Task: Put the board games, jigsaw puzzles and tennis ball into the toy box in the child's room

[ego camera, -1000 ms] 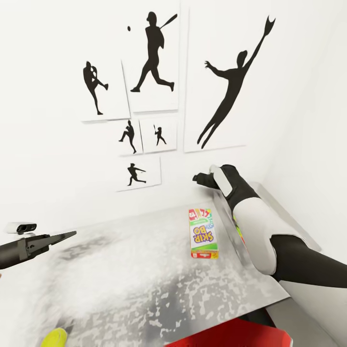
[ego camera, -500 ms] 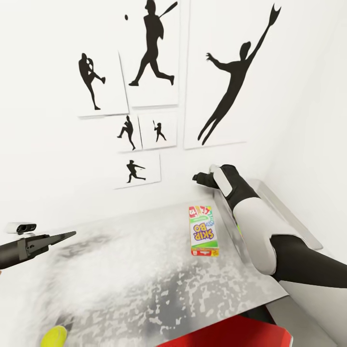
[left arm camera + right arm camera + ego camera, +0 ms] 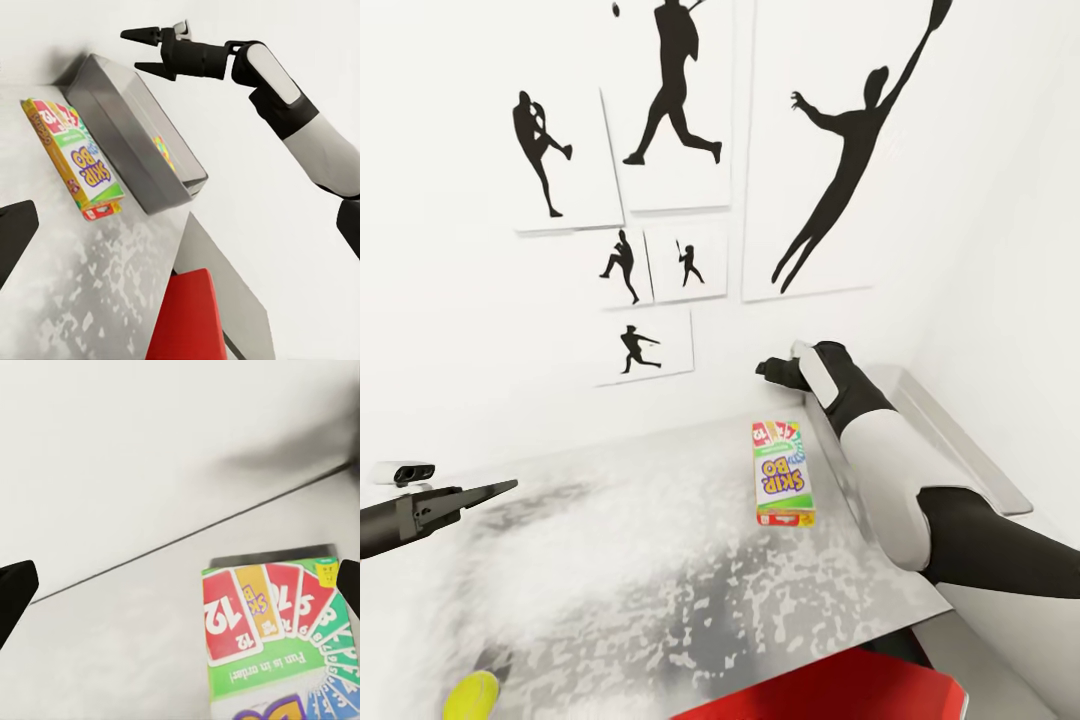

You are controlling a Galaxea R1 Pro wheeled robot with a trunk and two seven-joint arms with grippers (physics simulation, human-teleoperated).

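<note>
The right arm entered from the lower right of the head view and stretched up toward the frame's centre, its white forearm leading to a black wrist. The right gripper (image 3: 765, 368) pointed left with its two fingers spread apart, as the left wrist view also showed (image 3: 142, 51). The left gripper (image 3: 510, 486) lay at the left edge, level, its dark fingers tapering rightward to a point.

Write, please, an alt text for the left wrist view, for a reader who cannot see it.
A Skip-Bo board game lies flat on the pale grey table, right beside the grey toy box. The right claw hangs open in the air above the box, holding nothing. Something colourful shows inside the box, and a red object stands below the table edge.
</note>
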